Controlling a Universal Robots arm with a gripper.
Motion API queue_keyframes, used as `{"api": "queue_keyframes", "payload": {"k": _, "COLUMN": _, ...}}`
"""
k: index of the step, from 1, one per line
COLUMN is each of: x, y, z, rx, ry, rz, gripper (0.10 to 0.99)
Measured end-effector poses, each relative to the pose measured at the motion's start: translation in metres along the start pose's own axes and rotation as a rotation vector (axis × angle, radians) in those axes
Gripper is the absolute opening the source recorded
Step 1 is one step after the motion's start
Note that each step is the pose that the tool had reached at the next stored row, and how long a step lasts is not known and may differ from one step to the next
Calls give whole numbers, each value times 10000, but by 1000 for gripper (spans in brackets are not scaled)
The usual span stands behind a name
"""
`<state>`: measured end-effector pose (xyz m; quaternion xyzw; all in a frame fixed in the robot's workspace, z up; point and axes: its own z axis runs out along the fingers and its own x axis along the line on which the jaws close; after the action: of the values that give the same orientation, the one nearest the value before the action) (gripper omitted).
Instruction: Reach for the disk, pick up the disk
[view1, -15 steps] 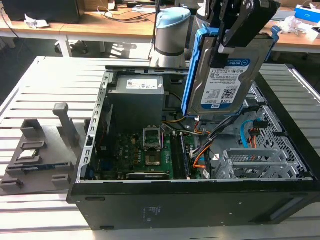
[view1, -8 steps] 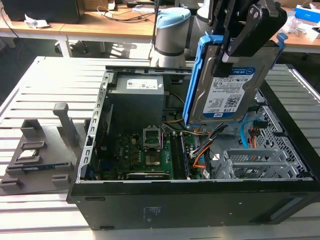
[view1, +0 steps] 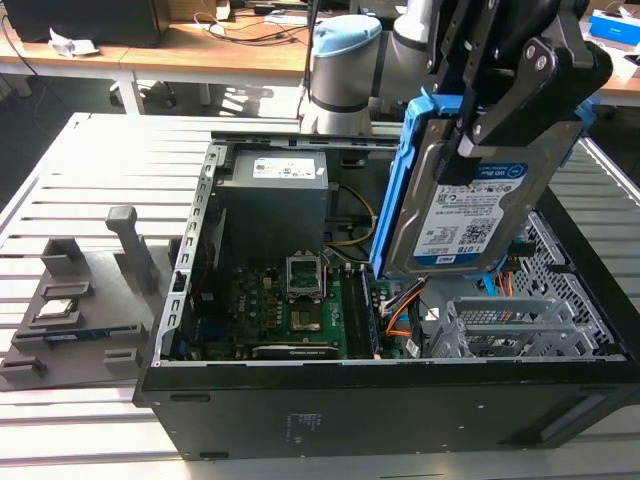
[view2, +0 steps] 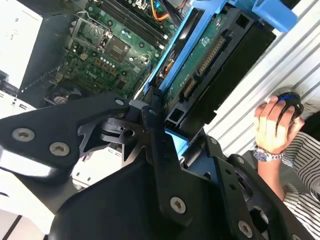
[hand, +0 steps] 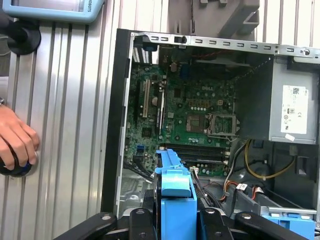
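Fixtures of grey plastic (view1: 75, 320) lie at the exterior view's left on the slatted counter (view1: 60, 160). Moving rightward comes the open computer case (view1: 330, 415), its motherboard (view1: 290, 310) exposed and a grey power-supply box (view1: 275, 195) at the back. Farther right, the disk (view1: 475, 205) hangs tilted above the case's drive bays (view1: 510, 325), clear of them, label facing the camera. The pincer (view1: 500, 90) is clamped on the disk's upper edge; in the second wrist view its black fingers (view2: 152, 107) grip the blue frame. A person's hand (view2: 275, 125) rests on a mouse beside the case. By my reckoning both reach and pickup are done: the disk is lifted free.
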<state>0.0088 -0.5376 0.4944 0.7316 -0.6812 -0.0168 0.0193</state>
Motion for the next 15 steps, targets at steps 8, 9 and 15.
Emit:
{"api": "queue_keyframes", "payload": {"k": 8, "x": 288, "y": 18, "z": 59, "rx": 18, "ry": -247, "rz": 56, "gripper": 369}}
{"api": "queue_keyframes", "payload": {"k": 9, "x": 289, "y": 18, "z": 62, "rx": 26, "ry": -357, "rz": 110, "gripper": 369}}
{"api": "queue_keyframes", "payload": {"k": 15, "x": 291, "y": -2, "z": 122, "rx": 53, "ry": -611, "rz": 619, "gripper": 369}}
